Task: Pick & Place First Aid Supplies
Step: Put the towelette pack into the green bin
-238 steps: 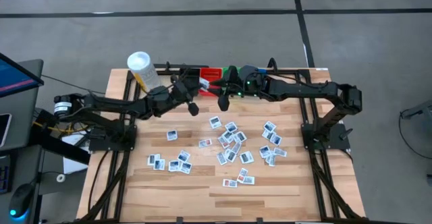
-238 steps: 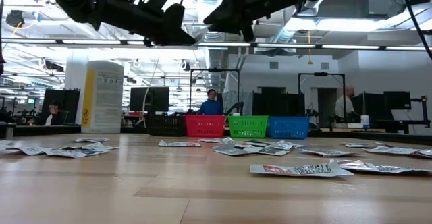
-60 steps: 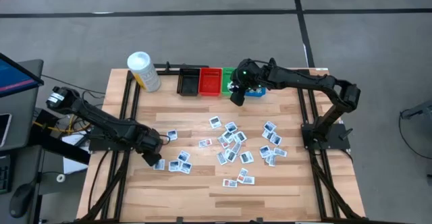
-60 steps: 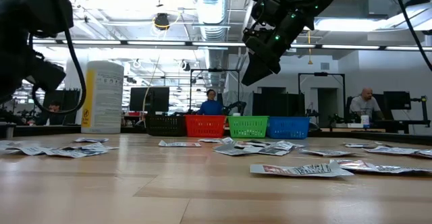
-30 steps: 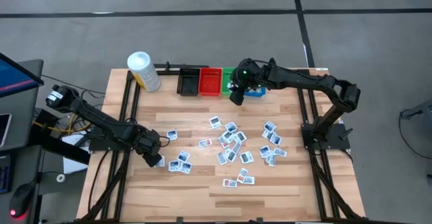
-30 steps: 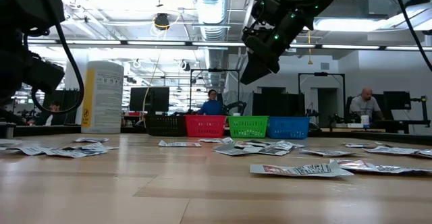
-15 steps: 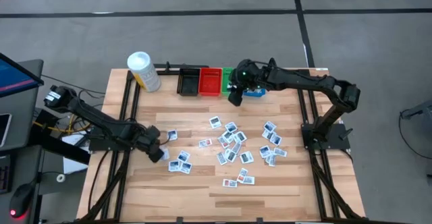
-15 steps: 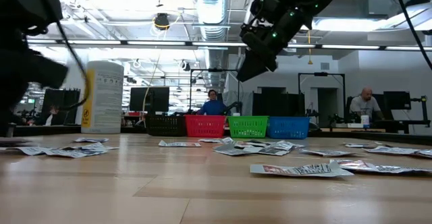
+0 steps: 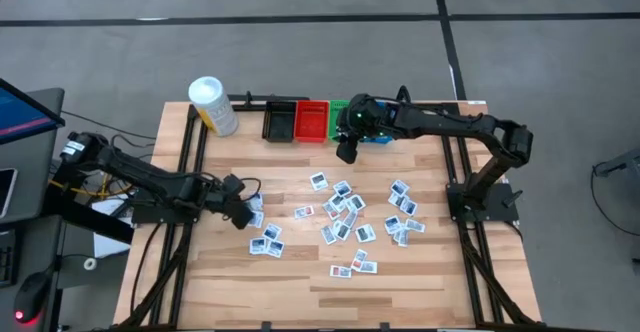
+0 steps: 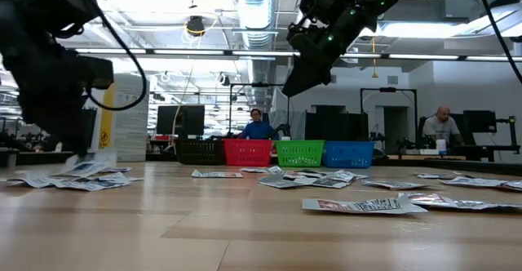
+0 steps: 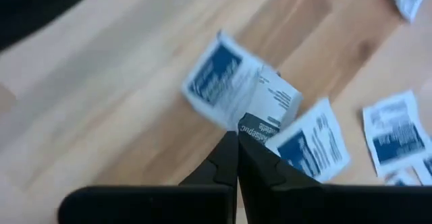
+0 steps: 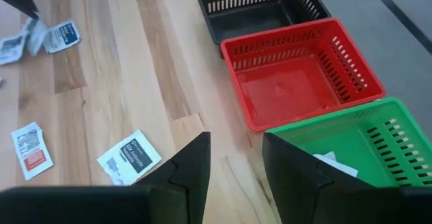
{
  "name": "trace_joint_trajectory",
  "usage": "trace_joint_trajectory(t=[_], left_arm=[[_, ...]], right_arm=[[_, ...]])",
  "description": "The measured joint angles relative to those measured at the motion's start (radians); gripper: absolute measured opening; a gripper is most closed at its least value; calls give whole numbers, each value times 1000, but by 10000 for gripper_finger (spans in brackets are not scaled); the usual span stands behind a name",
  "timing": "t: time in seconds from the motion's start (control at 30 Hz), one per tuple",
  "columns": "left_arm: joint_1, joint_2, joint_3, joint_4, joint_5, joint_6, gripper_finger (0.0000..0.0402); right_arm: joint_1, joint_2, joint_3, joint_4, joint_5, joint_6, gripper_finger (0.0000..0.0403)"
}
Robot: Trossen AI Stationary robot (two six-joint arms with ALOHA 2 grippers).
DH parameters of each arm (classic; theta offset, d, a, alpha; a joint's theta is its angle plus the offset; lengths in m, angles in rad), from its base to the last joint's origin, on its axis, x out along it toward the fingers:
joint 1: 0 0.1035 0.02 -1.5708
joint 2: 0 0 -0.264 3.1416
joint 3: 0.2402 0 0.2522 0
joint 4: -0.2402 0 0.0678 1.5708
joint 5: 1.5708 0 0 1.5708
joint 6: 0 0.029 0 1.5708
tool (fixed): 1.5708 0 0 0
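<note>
Many small white packets with blue or dark print, the first aid supplies (image 9: 342, 215), lie scattered on the wooden table. My left gripper (image 9: 243, 211) is at the table's left, slanting down, shut on one blue-printed packet (image 11: 229, 89). A few other packets (image 11: 312, 142) lie just beyond it. My right gripper (image 9: 345, 153) hangs open high above the table in front of the bins, its fingers (image 12: 191, 163) holding nothing. A white packet (image 12: 325, 158) lies in the green bin (image 12: 368, 133). My left gripper pinches the packet by its dark-printed edge (image 11: 259, 125) between its two fingertips. The fingers come slanting down from the table's left. The packet sticks out beyond the tips, tilted, low over the table; I cannot tell whether it is clear of the wood.
A row of black (image 9: 278, 122), red (image 9: 311, 122), green (image 9: 337, 109) and blue (image 9: 379, 137) bins stands at the far edge. A white-capped yellow bottle (image 9: 212, 105) stands at the far left corner. Bare wood lies along the near edge.
My left gripper has moved from the near-left packets toward the far edge and a little right, rising slightly and tipping less steeply. It has taken a packet along, and the spot where it stood is now bare.
</note>
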Motion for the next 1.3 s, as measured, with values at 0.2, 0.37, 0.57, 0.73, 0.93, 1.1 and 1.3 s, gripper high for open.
trace_joint_trajectory(t=[0.2, 0.37, 0.57, 0.73, 0.93, 1.1, 1.3], left_arm=[[57, -1, 1, 47, -106, 84, 4], [130, -1, 2, 163, -154, 215, 4], [248, -2, 3, 350, -160, 447, 4], [382, -2, 3, 512, -154, 611, 4], [538, -2, 3, 721, -84, 718, 4], [616, -1, 3, 863, -16, 723, 4], [631, -1, 36, 960, -2, 723, 4]], right_arm=[[2, 0, 0, 3, -2, 36, 129], [9, 0, 0, 13, -4, 69, 129], [33, 0, -1, 79, -36, 72, 129], [57, 2, 0, 154, -36, 72, 129], [75, 22, 0, 229, -58, 71, 129], [91, 29, -1, 287, -57, 69, 129], [98, 29, -1, 395, -57, 82, 129]])
